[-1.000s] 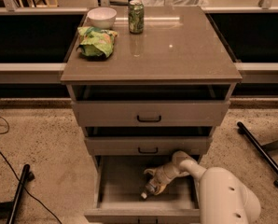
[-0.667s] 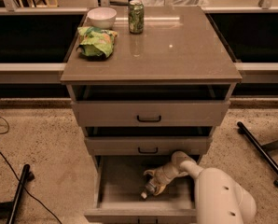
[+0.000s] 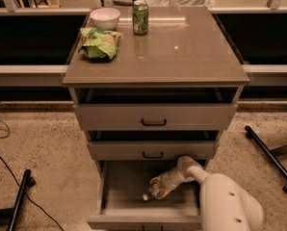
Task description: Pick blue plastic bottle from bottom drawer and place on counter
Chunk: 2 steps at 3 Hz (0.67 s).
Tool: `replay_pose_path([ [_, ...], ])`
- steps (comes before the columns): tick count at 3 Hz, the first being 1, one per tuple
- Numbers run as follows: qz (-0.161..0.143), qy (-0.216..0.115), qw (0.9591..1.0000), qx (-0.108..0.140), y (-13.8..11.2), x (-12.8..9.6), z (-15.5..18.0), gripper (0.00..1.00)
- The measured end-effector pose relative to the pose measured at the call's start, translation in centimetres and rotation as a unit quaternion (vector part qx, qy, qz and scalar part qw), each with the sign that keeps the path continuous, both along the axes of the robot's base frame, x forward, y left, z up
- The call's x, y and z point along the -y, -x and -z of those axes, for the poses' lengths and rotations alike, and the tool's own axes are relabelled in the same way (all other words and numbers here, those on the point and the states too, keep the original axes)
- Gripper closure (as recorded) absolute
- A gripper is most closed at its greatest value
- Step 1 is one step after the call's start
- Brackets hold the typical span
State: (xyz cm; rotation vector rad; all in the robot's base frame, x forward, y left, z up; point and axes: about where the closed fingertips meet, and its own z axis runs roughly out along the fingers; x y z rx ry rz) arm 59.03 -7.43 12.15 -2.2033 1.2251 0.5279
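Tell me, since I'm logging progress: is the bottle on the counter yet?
No, the bottle lies in the open bottom drawer with the tool at it, not on the counter.

No legible text: markings on the green can (image 3: 140, 17) at the counter (image 3: 182, 57) far edge and the bag (image 3: 99, 43) at its far left corner cannot be read. My gripper (image 3: 165, 184) is in the bottom drawer (image 3: 122, 189) at the blue plastic bottle (image 3: 154, 191), label unreadable.
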Motion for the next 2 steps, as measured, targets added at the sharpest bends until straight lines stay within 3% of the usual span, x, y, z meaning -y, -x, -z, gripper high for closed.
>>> replay_pose_path([
  [1, 0.01, -0.057, 0.9982, 0.011, 1.7, 0.9, -1.9, 1.0],
  [2, 0.047, -0.104, 0.9916, 0.061, 1.7, 3.4, -7.5, 1.0],
])
